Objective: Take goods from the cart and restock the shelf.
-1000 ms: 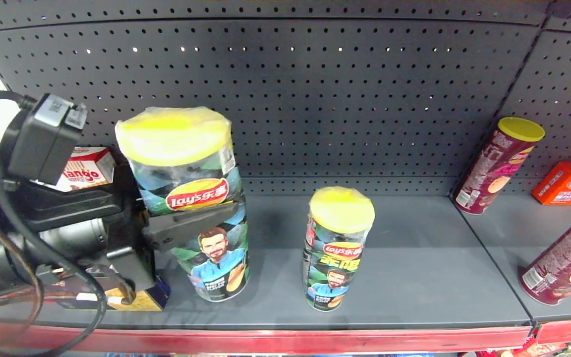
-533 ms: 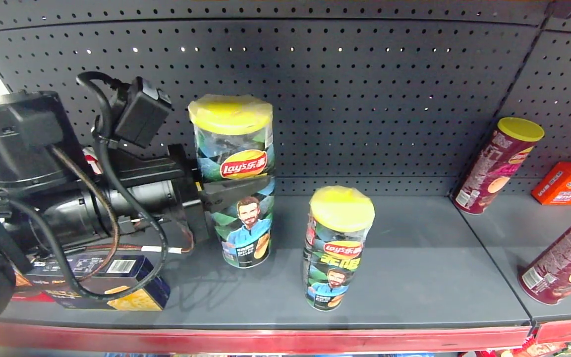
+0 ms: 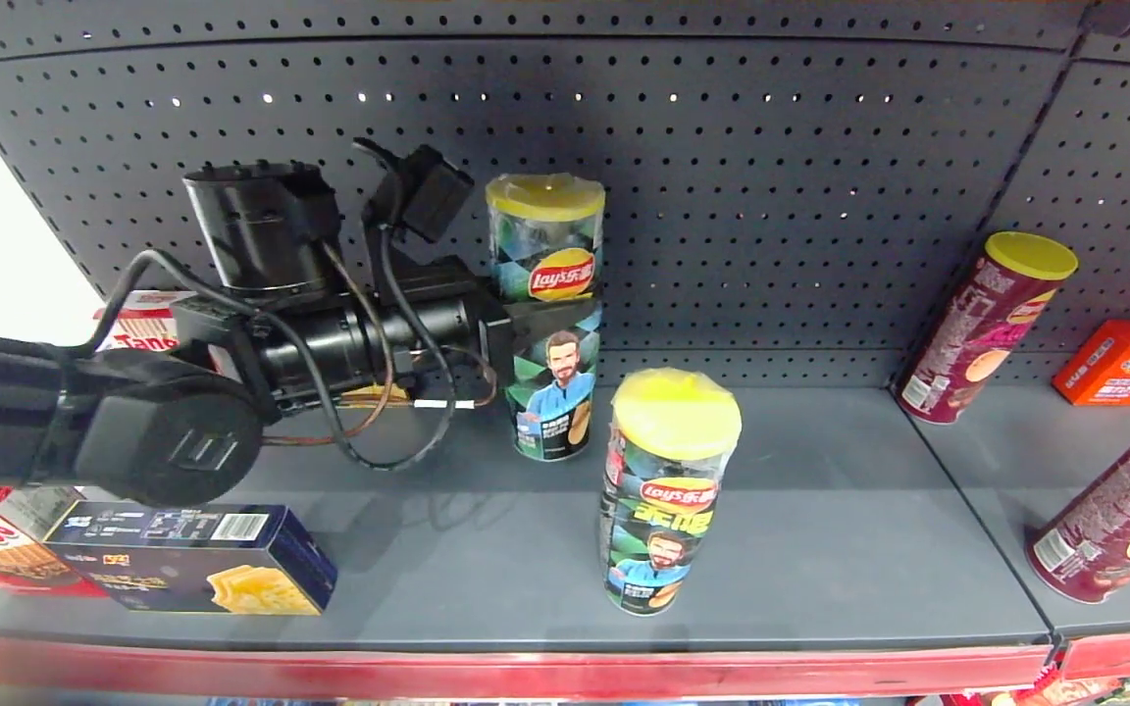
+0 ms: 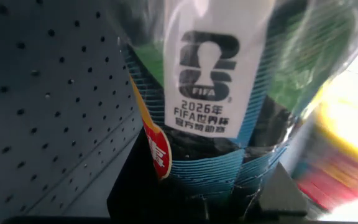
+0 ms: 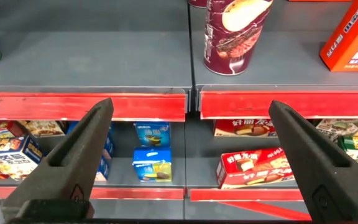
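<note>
front chip can [image 3: 668,520] was wrapped in glossy clear film, lid [image 3: 676,412] moulded in plastic, shelf [image 3: 840,549] finished in matt metal, blue box [image 3: 192,564] made of glossy card

Bare shelf [image 3: 849,510] right of the front can [image 3: 668,490]; behind-left of it blocked by the held can [image 3: 542,235], front-left by a blue box [image 3: 192,559].

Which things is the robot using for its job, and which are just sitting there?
For the job: the chip can in the left gripper, the shelf, the matching can standing on it.
Just sitting there: upright purple cans, orange box, blue box.
</note>
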`<state>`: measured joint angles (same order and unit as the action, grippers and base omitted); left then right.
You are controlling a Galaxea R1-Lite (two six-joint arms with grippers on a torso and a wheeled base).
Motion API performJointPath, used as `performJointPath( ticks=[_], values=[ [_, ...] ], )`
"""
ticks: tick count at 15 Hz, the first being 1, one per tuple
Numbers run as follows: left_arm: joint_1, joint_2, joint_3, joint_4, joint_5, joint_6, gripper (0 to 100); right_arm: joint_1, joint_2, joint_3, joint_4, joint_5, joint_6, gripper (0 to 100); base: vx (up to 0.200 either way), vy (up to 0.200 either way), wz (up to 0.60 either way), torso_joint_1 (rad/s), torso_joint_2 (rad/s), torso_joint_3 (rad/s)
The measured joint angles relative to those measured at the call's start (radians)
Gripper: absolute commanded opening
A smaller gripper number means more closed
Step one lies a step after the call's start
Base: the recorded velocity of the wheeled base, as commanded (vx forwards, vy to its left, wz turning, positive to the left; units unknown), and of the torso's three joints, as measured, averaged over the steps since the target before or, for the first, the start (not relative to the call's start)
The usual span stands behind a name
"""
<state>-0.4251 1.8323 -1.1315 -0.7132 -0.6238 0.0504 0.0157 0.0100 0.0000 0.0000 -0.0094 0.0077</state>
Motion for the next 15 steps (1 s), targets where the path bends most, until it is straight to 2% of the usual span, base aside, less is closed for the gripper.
performJointPath(
  ticks=[5, 10, 15],
  values=[
    [0.000, 0.171, -0.162, -0.010, -0.001, -0.003, 0, 0.000, 0.000, 0.000, 0.000, 0.000, 0.000, 100, 0.000, 0.000, 0.00, 0.000, 0.00, 0.000],
    [-0.002, 0.292, -0.228, -0.097, -0.010, -0.002, 0, 0.000, 0.000, 0.000, 0.000, 0.000, 0.000, 100, 0.000, 0.000, 0.00, 0.000, 0.00, 0.000],
    [-0.002, 0.385, -0.325, -0.107, -0.011, -0.002, 0, 0.000, 0.000, 0.000, 0.000, 0.000, 0.000, 100, 0.000, 0.000, 0.00, 0.000, 0.00, 0.000]
  ],
)
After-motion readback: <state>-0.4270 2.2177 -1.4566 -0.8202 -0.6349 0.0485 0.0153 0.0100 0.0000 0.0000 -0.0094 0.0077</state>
